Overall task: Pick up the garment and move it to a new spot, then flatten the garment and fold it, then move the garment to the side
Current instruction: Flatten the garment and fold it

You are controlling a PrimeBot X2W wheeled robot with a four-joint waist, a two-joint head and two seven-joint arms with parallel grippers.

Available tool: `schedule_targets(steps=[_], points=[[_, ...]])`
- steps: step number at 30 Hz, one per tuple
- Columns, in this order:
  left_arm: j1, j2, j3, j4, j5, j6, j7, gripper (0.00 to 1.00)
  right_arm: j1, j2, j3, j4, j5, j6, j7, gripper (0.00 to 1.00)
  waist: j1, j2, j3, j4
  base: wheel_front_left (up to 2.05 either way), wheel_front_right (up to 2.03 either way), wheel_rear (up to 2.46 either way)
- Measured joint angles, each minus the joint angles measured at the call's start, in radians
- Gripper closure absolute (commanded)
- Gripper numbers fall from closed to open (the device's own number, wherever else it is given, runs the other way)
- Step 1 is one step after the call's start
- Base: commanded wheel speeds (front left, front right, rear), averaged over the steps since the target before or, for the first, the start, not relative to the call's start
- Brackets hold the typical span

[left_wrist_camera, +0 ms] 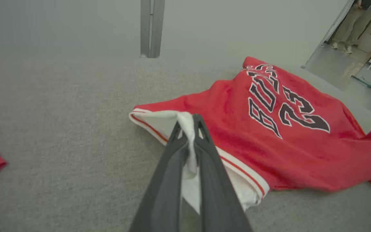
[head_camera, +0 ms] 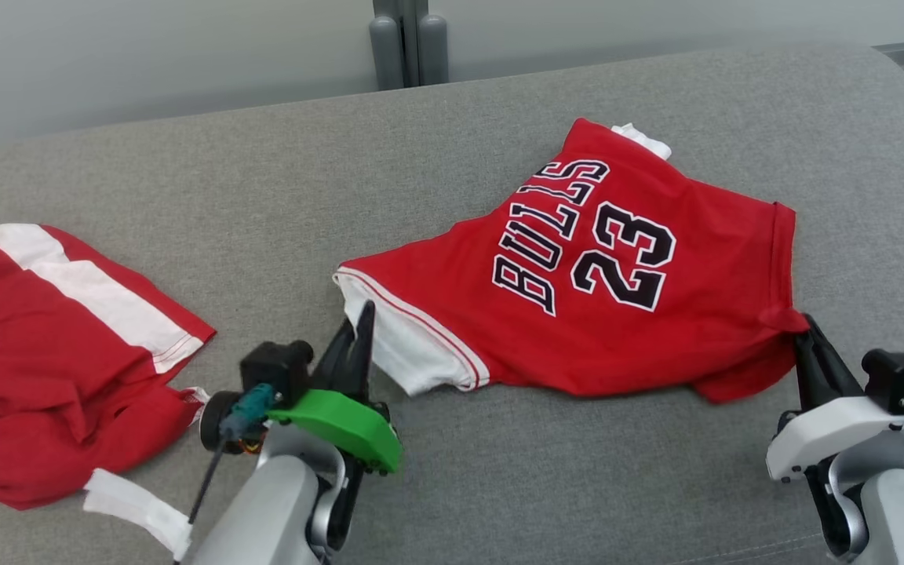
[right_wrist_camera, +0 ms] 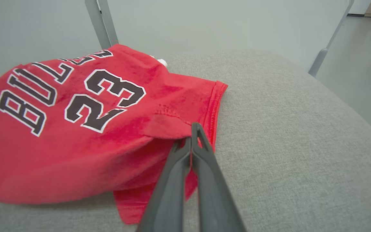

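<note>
Lying rumpled mid-bench (head_camera: 499, 471), the red jersey (head_camera: 577, 314) is pinched at both near corners: left gripper (left_wrist_camera: 188, 120) clamped on its white hem, right gripper (right_wrist_camera: 193, 127) clamped on red cloth. By my judgement, lifting is only starting; relocating, flattening, folding and setting aside remain.

The garment (head_camera: 577, 314) is red, with black letters and numerals outlined in white and a white panel with red piping at its left end. The second garment (head_camera: 52, 353), near left, is red with a white band. The surface (head_camera: 264, 180) is grey weave. The left gripper (head_camera: 364, 314) is dark grey with a green base.
</note>
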State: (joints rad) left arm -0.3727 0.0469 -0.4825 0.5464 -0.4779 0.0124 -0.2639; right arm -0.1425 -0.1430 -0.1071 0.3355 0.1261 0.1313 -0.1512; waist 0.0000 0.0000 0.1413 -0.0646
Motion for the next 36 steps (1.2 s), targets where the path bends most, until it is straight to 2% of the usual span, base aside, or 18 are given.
schedule_targets(steps=[5,11,17,25,31,36], points=[[0.003,0.001,0.11,-0.179,-0.109,-0.052,0.0,1.0,-0.065,-0.059,0.065,-0.08,0.085,0.0,0.017,1.0,0.0,0.0,-0.019,0.003,0.0,0.0,0.0],[-0.126,0.001,0.169,-0.303,-0.203,-0.061,0.04,1.0,-0.22,-0.171,0.171,-0.201,0.22,0.0,0.109,1.0,0.0,0.0,-0.058,0.003,0.0,0.0,0.0],[-0.288,0.018,0.251,-0.371,-0.258,0.014,0.131,1.0,-0.391,-0.224,0.191,-0.243,0.291,0.0,0.184,1.0,0.0,0.0,-0.107,-0.001,0.0,0.0,0.0],[-0.345,0.026,0.308,-0.47,-0.297,0.103,0.202,1.0,-0.455,-0.196,0.129,-0.314,0.283,0.0,0.271,1.0,0.0,0.0,-0.148,-0.008,0.0,0.0,0.0],[-0.345,0.039,0.309,-0.528,-0.302,0.166,0.271,1.0,-0.432,-0.195,0.1,-0.375,0.262,0.0,0.369,1.0,0.0,0.0,-0.12,-0.003,0.0,0.0,0.0],[-0.431,0.075,0.281,-0.49,-0.28,0.18,0.365,1.0,-0.492,-0.207,0.083,-0.345,0.254,-0.001,0.442,1.0,0.0,0.0,-0.057,-0.002,0.0,0.0,0.0]])
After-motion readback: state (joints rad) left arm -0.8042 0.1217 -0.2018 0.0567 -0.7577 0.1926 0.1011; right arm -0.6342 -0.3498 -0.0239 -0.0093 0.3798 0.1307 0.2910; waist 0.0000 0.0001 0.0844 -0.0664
